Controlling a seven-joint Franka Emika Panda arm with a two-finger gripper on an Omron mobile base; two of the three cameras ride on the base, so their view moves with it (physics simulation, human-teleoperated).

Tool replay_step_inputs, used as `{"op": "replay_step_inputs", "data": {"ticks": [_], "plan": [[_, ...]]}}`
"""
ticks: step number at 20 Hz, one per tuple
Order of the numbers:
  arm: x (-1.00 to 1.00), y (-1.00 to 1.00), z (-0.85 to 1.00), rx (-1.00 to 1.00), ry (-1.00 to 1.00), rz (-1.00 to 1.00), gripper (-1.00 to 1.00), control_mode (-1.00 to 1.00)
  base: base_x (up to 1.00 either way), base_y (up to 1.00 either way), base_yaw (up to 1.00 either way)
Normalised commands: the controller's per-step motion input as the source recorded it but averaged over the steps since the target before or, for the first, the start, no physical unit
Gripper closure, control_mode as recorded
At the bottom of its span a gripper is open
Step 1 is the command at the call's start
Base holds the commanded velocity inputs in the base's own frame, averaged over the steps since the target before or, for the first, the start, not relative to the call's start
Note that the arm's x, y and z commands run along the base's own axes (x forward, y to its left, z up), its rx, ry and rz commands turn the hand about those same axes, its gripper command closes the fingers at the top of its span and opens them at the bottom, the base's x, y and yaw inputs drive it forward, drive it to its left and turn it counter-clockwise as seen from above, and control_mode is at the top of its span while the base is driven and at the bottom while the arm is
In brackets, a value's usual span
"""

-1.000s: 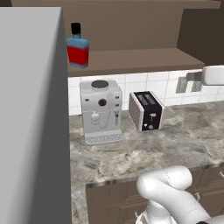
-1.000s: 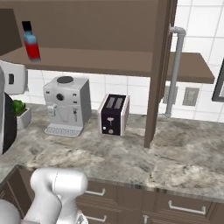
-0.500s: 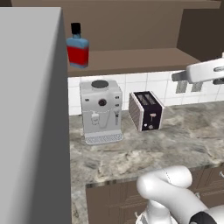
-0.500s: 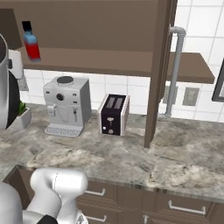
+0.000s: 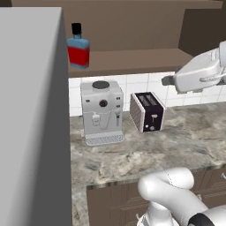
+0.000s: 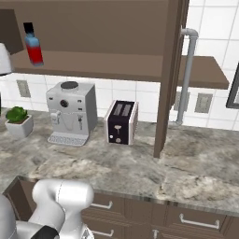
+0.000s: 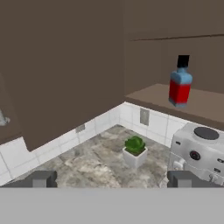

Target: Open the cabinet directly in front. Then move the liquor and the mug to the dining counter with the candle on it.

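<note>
End effector point(image 7: 111, 178) fingers spread wide, nothing between them, up in the air near the cabinet point(image 6: 93, 28). Cabinet is open: right door point(image 6: 169, 70) edge-on with its silver handle point(image 6: 186, 74), left door point(image 7: 57, 65) swung out. Liquor point(image 5: 78, 47) upright on the bottom shelf point(image 5: 132, 61), left part. Coffee machine point(image 5: 102, 112) and toaster point(image 5: 147, 111) on the desk point(image 5: 154, 150) below; small potted plant point(image 7: 134, 151) left of the machine. Mug possibly hidden, can't tell.

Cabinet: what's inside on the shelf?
The cabinet stands open; the liquor is upright on its shelf. No mug visible; the grey panel in the left base view hides the shelf's left end.
</note>
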Motion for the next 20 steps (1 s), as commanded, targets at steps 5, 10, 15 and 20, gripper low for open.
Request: {"op": "replay_step_inputs", "data": {"ticks": [5, 10, 15, 20], "plan": [[0.04, 0.0, 0.28, 0.03, 0.01, 0.0, -1.0, -1.0, 0.0, 0.0, 0.0], [0.29, 0.0, 0.24, 0.01, 0.1, 0.0, -1.0, -1.0, 0.0, 0.0, 0.0], [0.25, 0.0, -0.04, 0.0, 0.05, 0.0, -1.0, -1.0, 0.0, 0.0, 0.0], [0.07, 0.0, -0.18, 0.0, 0.0, 0.0, -1.0, -1.0, 0.0, 0.0, 0.0]]}}
